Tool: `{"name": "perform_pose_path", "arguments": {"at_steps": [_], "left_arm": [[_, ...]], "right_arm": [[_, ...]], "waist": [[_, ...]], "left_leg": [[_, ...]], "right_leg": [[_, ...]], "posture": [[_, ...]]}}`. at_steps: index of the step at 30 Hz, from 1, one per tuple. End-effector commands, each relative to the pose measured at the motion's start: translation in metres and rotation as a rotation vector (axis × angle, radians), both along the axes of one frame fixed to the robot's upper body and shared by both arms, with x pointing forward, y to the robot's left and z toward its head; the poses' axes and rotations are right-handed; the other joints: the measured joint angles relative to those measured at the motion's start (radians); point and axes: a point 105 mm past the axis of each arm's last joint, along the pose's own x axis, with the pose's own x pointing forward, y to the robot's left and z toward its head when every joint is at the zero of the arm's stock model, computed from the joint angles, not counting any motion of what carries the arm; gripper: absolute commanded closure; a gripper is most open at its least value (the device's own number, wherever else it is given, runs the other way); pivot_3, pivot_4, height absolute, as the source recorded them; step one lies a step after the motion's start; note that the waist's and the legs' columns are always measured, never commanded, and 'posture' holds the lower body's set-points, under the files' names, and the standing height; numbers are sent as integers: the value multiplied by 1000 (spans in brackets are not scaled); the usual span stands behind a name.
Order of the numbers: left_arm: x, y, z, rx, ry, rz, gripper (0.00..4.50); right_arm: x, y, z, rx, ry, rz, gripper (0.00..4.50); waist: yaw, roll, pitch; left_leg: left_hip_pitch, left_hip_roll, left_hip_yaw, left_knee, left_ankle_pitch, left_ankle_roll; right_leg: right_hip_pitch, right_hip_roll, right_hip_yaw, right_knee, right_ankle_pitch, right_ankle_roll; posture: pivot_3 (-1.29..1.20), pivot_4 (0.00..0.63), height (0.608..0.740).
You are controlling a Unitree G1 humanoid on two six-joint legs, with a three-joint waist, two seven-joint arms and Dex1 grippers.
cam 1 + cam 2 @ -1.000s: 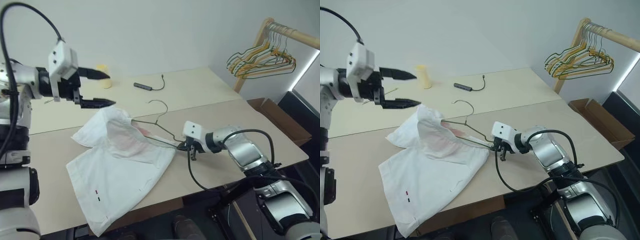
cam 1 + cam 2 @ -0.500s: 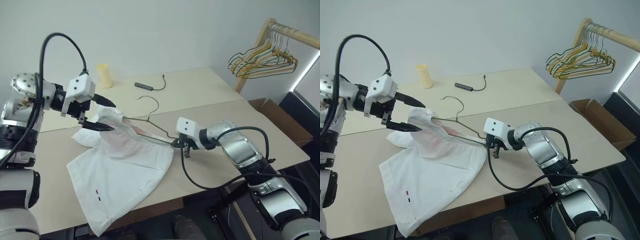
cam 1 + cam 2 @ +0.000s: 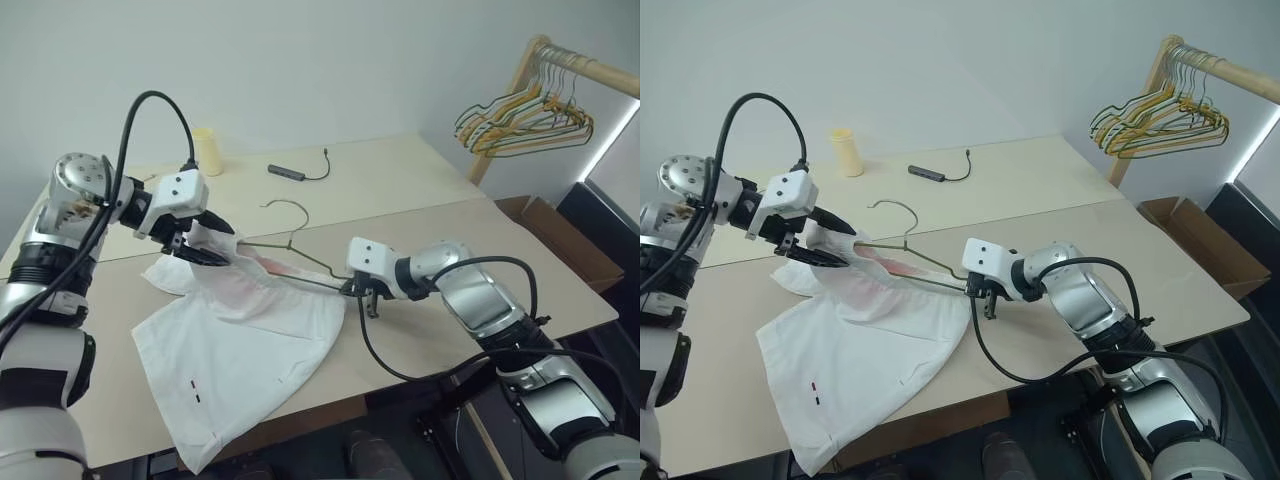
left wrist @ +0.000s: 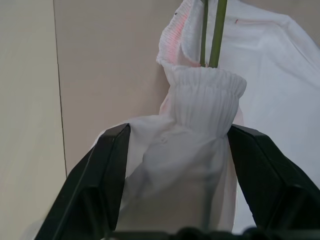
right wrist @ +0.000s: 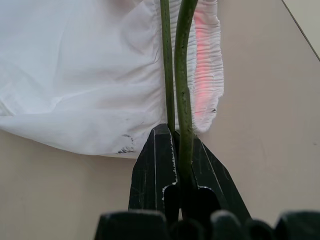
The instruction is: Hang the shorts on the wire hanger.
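Wire hanger (image 3: 300,262), pinched in the closed right hand (image 3: 358,290), sat partly inside the shorts (image 3: 240,335); left hand (image 3: 205,245), part-open, straddled the bunched waistband, hanging unfinished.

Left gripper (image 3: 205,248) angled down toward the right, fingers (image 4: 107,175) spread (fabric between them). Right gripper (image 3: 352,289) pointing left, fingers (image 5: 155,170) clamped together, forearm extended.

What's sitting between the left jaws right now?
A bunched fold of the shorts, with the gathered waistband just past the fingertips. The left wrist view shows it best.
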Motion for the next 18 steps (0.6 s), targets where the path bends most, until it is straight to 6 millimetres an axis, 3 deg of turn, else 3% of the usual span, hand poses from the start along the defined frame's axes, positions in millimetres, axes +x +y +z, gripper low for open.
{"name": "perform_pose_path", "arguments": {"at_steps": [1,9,14,18], "left_arm": [[2,-4,10,-8,-27,-22,1751],[2,-4,5,-4,-7,-20,4454],[4,-2,6,4,-40,-17,4486],[5,1,13,-9,-75,-17,4500]], "right_arm": [[2,6,23,6,-83,30,4500],[1,5,24,3,-94,38,4500],[-3,9,28,39,-172,114,4500],[3,-5,20,-1,-182,79,3381]], "waist": [[0,0,0],[0,0,0],[0,0,0],[0,0,0]], "left_leg": [[0,0,0,0,0,0],[0,0,0,0,0,0],[0,0,0,0,0,0],[-1,0,0,0,0,0]], "right_leg": [[0,0,0,0,0,0],[0,0,0,0,0,0],[0,0,0,0,0,0],[0,0,0,0,0,0]], "posture": [[-163,0,740],[-164,0,740],[-162,0,740],[-164,0,740]]}}
